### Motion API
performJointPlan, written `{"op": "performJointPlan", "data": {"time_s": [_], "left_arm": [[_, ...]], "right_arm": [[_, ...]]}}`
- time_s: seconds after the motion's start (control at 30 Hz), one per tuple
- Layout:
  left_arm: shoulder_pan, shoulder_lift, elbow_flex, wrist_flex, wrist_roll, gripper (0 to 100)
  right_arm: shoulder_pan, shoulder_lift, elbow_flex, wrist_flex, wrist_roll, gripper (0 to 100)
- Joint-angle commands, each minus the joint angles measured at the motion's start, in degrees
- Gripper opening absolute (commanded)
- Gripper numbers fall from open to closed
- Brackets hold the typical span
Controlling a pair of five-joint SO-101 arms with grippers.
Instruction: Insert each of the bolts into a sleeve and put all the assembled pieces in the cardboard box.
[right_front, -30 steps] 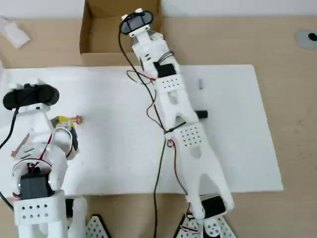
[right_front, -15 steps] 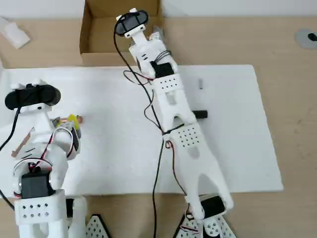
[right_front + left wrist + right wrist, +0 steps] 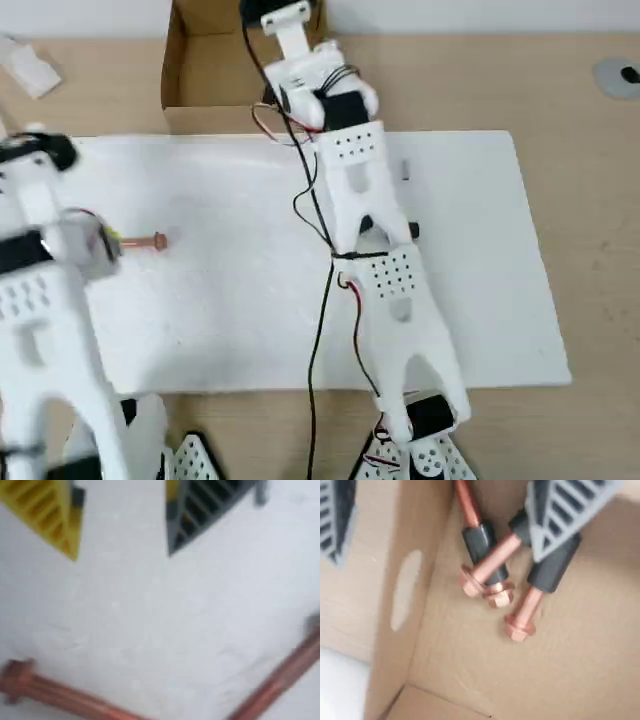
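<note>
Three copper bolts [image 3: 492,562], each pushed through a black sleeve [image 3: 551,567], lie together on the floor of the cardboard box [image 3: 470,672], close against one wall. The right gripper [image 3: 437,560] hangs over them with its fingers spread wide and nothing between them. On the white mat [image 3: 230,320] outside the box, a bare bolt [image 3: 152,240] lies near the left gripper [image 3: 121,555], whose yellow and dark fingers stand apart, holding nothing. A loose sleeve [image 3: 407,231] lies on the mat, partly beneath the right arm [image 3: 385,270].
</note>
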Motion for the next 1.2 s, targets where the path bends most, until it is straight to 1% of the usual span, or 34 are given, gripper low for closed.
{"op": "performJointPlan", "data": {"time_s": [0.0,0.07,0.13,0.27,0.33,0.4,0.47,0.53,0.6,0.7,0.77,0.87,0.9,0.97,1.03,1.1,1.17], "left_arm": [[-3.3,8.9,-15.0,5.8,4.7,13],[-3.5,12.3,-18.5,8.4,10.0,13],[-3.6,14.5,-18.8,9.5,16.8,13],[-4.1,17.4,-15.6,9.2,34.0,12],[-7.2,18.5,-15.6,8.7,41.1,9],[-12.7,18.9,-15.9,7.2,44.6,4],[-18.6,19.1,-15.8,5.1,48.4,0],[-22.6,19.1,-15.4,4.5,52.4,1],[-23.6,19.1,-15.6,4.2,55.3,1],[-23.6,19.1,-14.6,5.4,55.3,1],[-23.6,19.2,-11.8,4.2,55.3,1],[-22.5,19.2,-6.8,0.4,55.7,1],[-22.4,19.2,-5.4,-0.6,57.1,1],[-22.6,19.2,-2.6,-2.9,62.5,1],[-22.7,19.2,-0.1,-6.9,67.3,1],[-22.6,19.2,2.1,-11.8,69.1,1],[-22.4,19.2,3.0,-14.7,70.2,1]], "right_arm": [[-0.8,-8.7,-2.9,6.9,-0.7,28.3],[-0.6,-10.2,-2.9,12.0,-0.4,28.4],[-0.5,-11.2,-3.0,16.7,-0.4,28.4],[-0.5,-12.4,-3.0,25.2,-0.7,28.4],[-0.5,-13.2,-3.0,29.5,-0.6,28.4],[-0.6,-14.1,-3.0,33.1,-0.4,28.4],[-0.4,-14.6,-2.9,34.4,-0.4,28.4],[0.0,-15.3,-2.9,34.4,0.6,28.4],[0.1,-15.6,-2.7,34.4,3.3,28.4],[0.0,-15.7,-2.7,34.4,4.1,28.4],[0.1,-15.8,-2.7,34.4,4.1,28.4],[0.1,-15.8,-2.7,34.4,4.0,28.4],[0.1,-15.8,-2.6,34.4,4.0,28.4],[0.1,-15.7,-2.6,34.4,4.0,28.4],[0.1,-15.6,-2.6,34.4,4.0,28.4],[0.1,-15.6,-1.6,34.4,4.0,28.4],[0.1,-15.9,0.6,34.4,4.0,28.4]]}}
